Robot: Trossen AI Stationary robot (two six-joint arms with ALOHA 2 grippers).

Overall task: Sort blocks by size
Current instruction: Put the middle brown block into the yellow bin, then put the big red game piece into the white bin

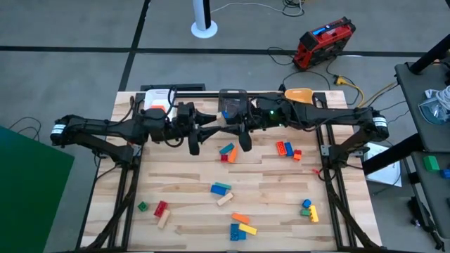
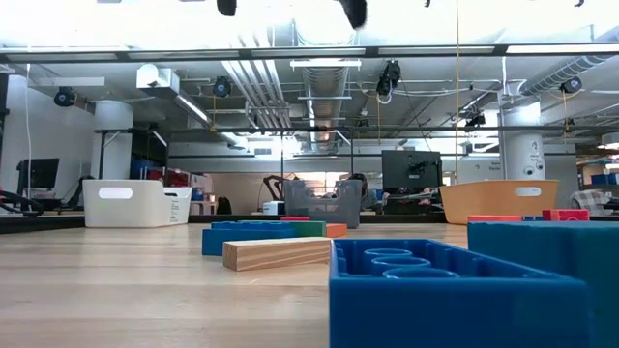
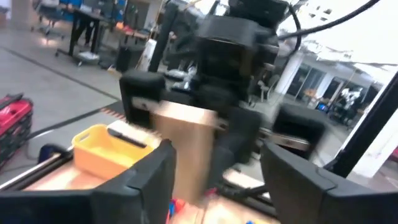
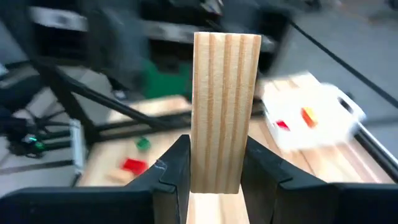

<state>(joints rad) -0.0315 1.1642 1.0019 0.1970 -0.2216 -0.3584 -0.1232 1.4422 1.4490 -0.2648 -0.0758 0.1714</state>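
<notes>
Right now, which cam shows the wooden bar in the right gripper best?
Right wrist view: the wooden bar stands upright, clamped between the right gripper fingers, grain clear. Left wrist view shows it blurred ahead of the open left gripper. High view hides it among the arms; low view misses it.

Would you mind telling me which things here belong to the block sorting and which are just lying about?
Part of the job:
- wooden block in the right claw
- loose blocks on the table
- left claw, open
- white bin, grey bin, orange bin

Lying about:
- red case
- white post base
</notes>
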